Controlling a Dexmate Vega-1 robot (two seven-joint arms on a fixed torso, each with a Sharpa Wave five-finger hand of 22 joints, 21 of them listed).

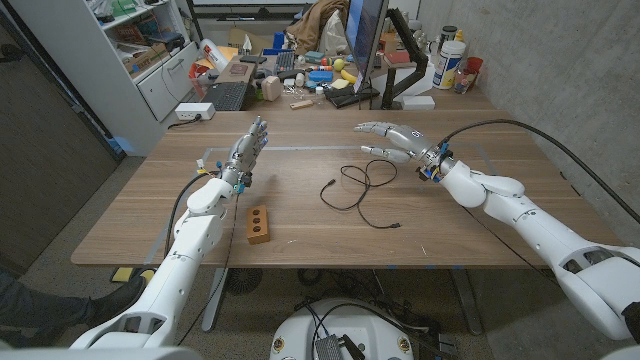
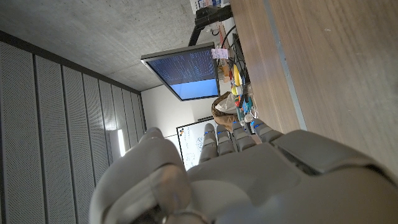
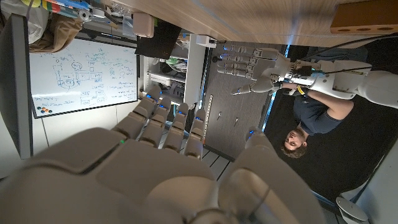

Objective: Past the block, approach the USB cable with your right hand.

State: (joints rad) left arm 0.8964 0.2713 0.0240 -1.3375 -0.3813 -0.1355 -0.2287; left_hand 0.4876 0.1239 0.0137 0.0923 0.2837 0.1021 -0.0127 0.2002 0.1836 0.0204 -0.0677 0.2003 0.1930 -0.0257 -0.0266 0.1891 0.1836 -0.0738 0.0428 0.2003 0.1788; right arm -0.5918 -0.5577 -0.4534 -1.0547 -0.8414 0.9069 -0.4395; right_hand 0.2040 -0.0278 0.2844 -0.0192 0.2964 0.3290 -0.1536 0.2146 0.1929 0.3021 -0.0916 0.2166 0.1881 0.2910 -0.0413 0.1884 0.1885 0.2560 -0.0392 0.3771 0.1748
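A thin black USB cable lies in loose loops on the middle of the wooden table. A small wooden block with holes in its top sits near the front edge, left of the cable. My right hand hovers just behind and to the right of the cable, fingers stretched out and apart, holding nothing. My left hand stands behind the block, fingers straight and spread, empty. The right wrist view shows my right hand, my left hand beyond it, and the block. My left hand also shows in its wrist view.
The far end of the table holds clutter: a monitor, a keyboard, bottles and a white container. A grey shelf unit stands at the back left. A person shows in the right wrist view.
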